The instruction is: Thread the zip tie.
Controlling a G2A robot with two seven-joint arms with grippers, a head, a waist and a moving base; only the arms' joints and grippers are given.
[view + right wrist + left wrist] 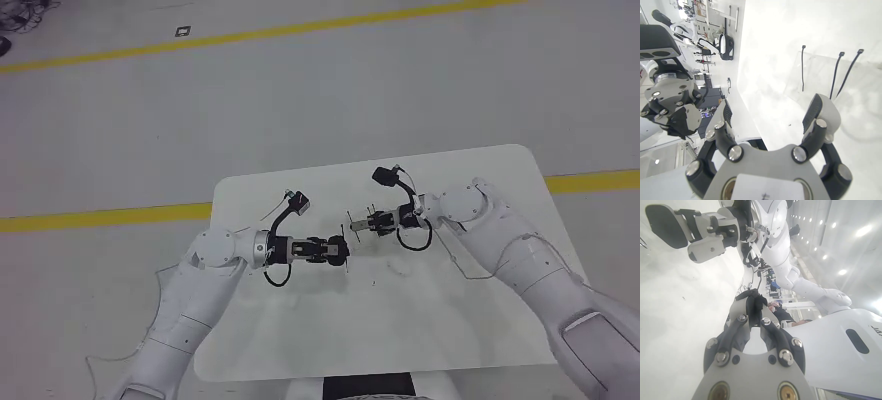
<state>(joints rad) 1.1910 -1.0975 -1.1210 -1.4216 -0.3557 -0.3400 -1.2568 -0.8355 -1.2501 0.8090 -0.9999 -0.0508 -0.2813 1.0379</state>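
Three black zip ties lie flat on a clear sheet on the white table. My right gripper hangs open just short of them, nothing between its ribbed pads. My left gripper is shut at its tips on a thin black zip tie, which crosses the fingertips in the top view. The two grippers face each other over the table's middle, a small gap apart: left gripper, right gripper. In the left wrist view the right gripper shows open.
The rounded white table has bare surface in front of and to both sides of the arms. Its far edge lies just beyond the grippers. Grey floor with yellow lines surrounds it.
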